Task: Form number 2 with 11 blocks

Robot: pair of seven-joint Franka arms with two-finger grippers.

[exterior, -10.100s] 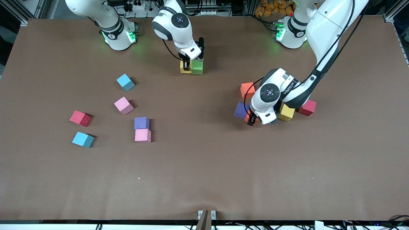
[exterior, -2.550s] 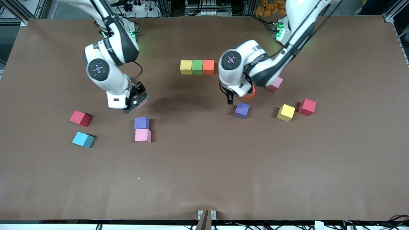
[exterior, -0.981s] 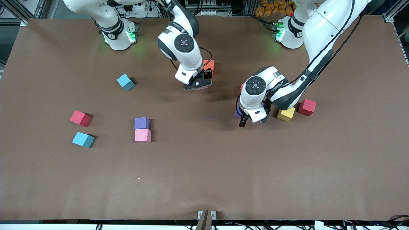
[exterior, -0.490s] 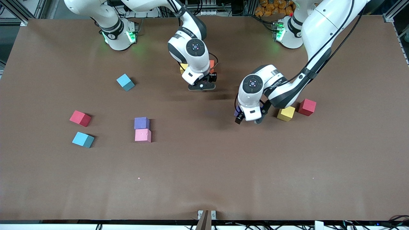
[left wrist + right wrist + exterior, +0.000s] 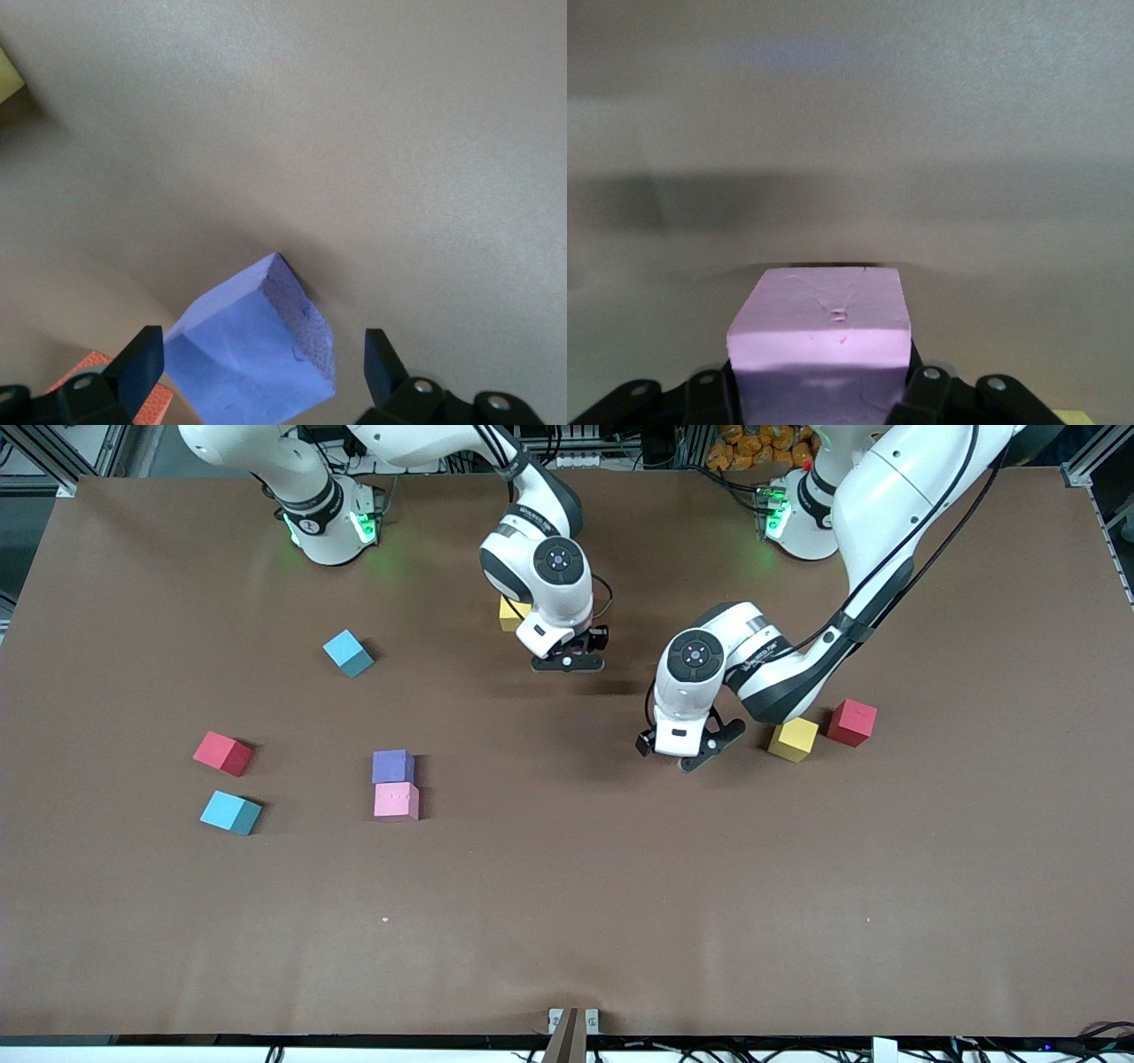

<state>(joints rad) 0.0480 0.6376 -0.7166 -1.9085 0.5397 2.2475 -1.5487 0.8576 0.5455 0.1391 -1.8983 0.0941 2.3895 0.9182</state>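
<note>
My right end effector [image 5: 819, 390] grips a pink block [image 5: 821, 341] in the air, just beside the yellow block [image 5: 511, 614] that lies on the brown desk [image 5: 567, 886]. My left end effector [image 5: 261, 367] hangs with fingers spread wide around a purple block [image 5: 252, 354], toward the left arm's end from that yellow block. An orange block [image 5: 115, 390] sits just beside the purple one.

The purple block [image 5: 252, 359] looks like matte foam with a grainy cut face; the pink block [image 5: 821, 341] is likewise. The desk [image 5: 567, 886] is matt brown; arm shells are glossy white plastic.
</note>
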